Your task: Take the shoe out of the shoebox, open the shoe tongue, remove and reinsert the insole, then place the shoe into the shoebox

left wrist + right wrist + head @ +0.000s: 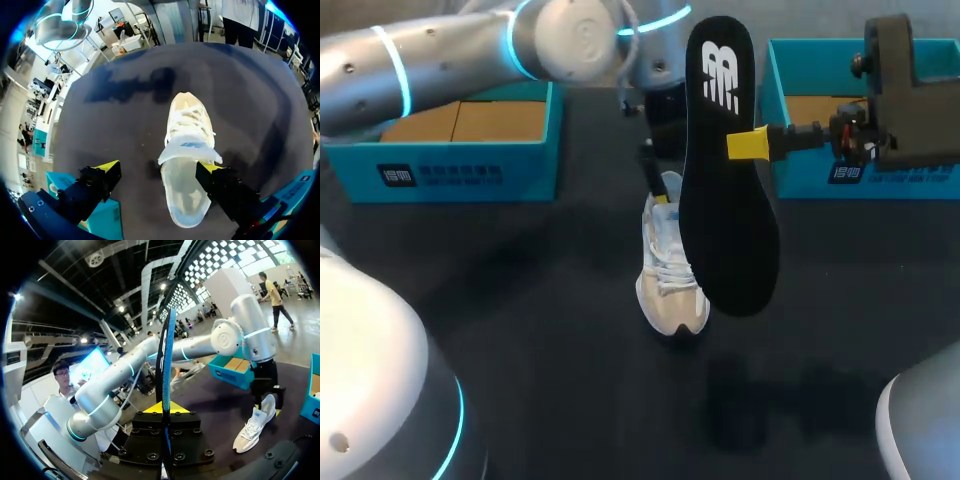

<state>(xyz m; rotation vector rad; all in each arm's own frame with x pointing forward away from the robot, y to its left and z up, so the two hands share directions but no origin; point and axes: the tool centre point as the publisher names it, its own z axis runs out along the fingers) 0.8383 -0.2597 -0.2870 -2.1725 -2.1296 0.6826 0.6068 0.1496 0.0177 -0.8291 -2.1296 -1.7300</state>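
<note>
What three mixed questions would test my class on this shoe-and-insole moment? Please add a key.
1. True or false: the insole lies inside the shoe.
2. Which arm's gripper grips the insole? A left, B right, C neither.
3. Fill in: the shoe stands on the ___.
Key: 1 false, it is held upright in the air; 2 B, the right gripper; 3 table.

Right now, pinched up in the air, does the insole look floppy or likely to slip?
Probably semi-stiff: the insole reads as a nearly straight edge in the right wrist view, with no droop. Likely light, since the right gripper holds it by one narrow pinch. It might pivot there when pushed into the shoe.
</note>
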